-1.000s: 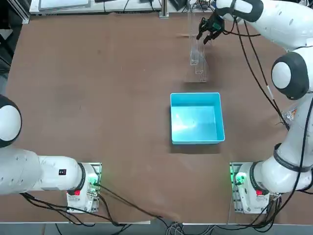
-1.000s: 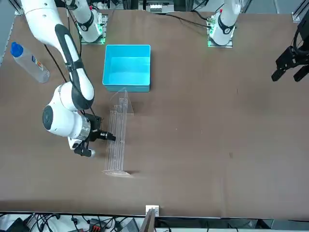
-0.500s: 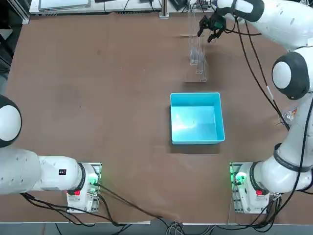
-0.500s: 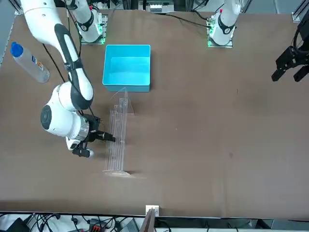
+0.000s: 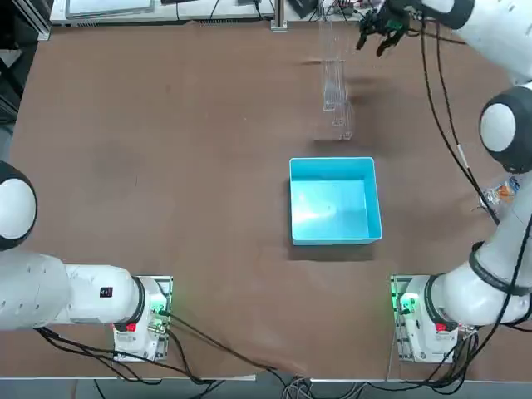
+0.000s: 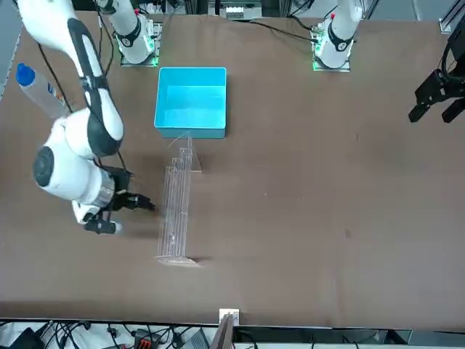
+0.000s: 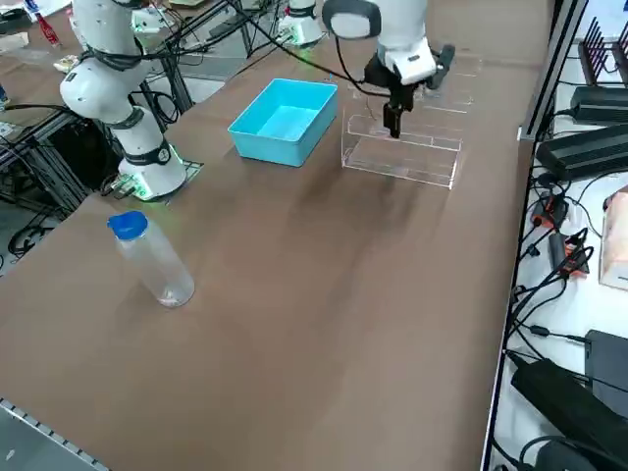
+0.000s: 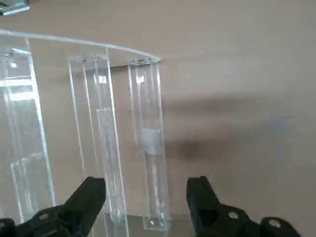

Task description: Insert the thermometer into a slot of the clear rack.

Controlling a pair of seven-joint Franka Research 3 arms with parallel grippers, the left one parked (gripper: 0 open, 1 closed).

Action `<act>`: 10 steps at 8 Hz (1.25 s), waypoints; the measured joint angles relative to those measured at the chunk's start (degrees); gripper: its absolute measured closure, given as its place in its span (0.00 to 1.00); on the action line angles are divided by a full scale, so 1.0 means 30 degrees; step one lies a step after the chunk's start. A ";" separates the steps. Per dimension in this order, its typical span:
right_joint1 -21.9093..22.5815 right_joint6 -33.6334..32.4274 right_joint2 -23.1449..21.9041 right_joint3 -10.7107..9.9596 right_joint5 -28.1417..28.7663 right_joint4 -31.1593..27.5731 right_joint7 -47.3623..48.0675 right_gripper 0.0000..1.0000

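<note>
The clear rack [image 5: 335, 87] stands on the brown table beyond the blue box, and also shows as a clear rack [image 6: 176, 207] and a clear rack [image 7: 402, 147]. My right gripper [image 5: 381, 33] hangs off to the rack's right side, apart from it, as the right gripper [image 6: 125, 216] and the right gripper [image 7: 393, 120] also show. In the wrist view the gripper [image 8: 145, 197] is open with nothing between its fingers [image 8: 90, 193], and the rack's upright rails [image 8: 148, 148] stand just beyond them. I cannot pick out the thermometer against the clear rails.
An open light-blue box [image 5: 334, 199] sits mid-table, nearer the arm bases than the rack. A clear bottle with a blue cap [image 7: 152, 260] stands at the table's right side. The far table edge [image 5: 274, 25] runs close behind the rack.
My right gripper has drawn away from the rack, sideways to the robot's right and toward the far edge. The rack and the box have stayed put.
</note>
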 joint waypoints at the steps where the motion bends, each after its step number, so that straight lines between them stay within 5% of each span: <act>1: -0.0254 -0.0766 -0.0940 -0.0066 -0.0902 0.0053 0.0000 0.00; 4: -0.0762 -0.4111 -0.4170 -0.0424 -0.3158 0.0131 -0.0347 0.00; 10: -0.2321 -1.0039 -0.8359 -0.0578 -0.3526 -0.0080 -0.3871 0.00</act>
